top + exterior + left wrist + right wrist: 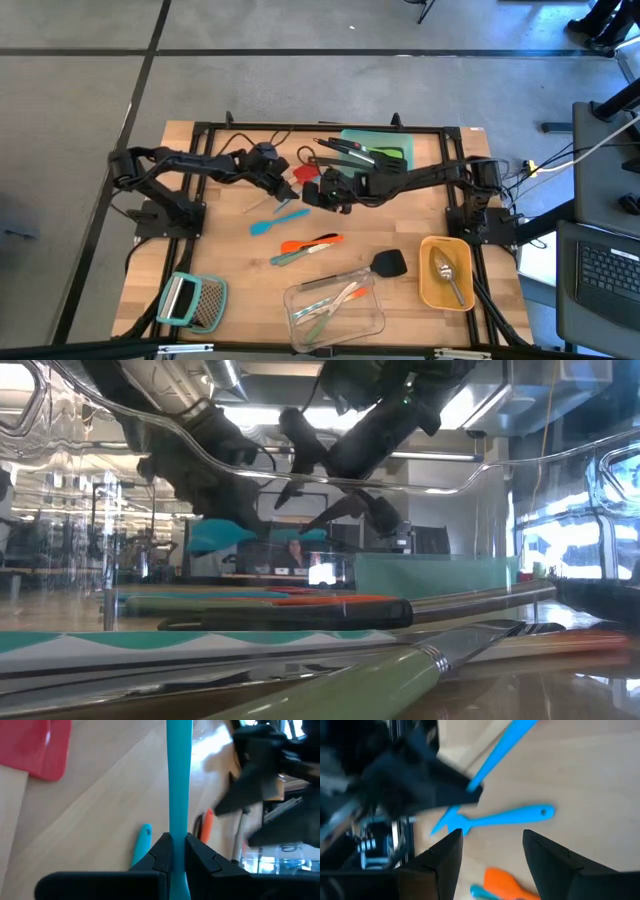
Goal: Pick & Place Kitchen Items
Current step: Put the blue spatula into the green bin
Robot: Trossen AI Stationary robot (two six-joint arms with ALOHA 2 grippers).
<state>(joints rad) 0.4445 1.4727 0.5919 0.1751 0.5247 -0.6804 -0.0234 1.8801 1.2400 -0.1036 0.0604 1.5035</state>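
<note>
My left gripper [283,188] [179,851] is shut on a slim teal tool [179,780] over the table's middle; the tool also shows in the right wrist view [502,747]. My right gripper [322,193] [492,852] is open and empty, close to the left one on its right side. A teal spatula [278,222] [500,817] lies flat on the table under them. An orange tool [312,243] and another teal tool [290,257] lie nearer. A red spatula [305,172] lies just beyond the grippers. A black spatula [385,265] lies near the right front. My left gripper pinches the slim teal tool's handle [179,827] between its two fingers [161,854]. The fingers come from above and lie across the handle. The tool sticks out past the fingers, and in the right wrist view it stands clear of the table.
A teal container [378,150] with black utensils stands at the far edge. A clear container [335,310] with several tools stands at the front. A yellow container [447,272] holds a silver spoon. A flat grater [193,300] lies front left.
</note>
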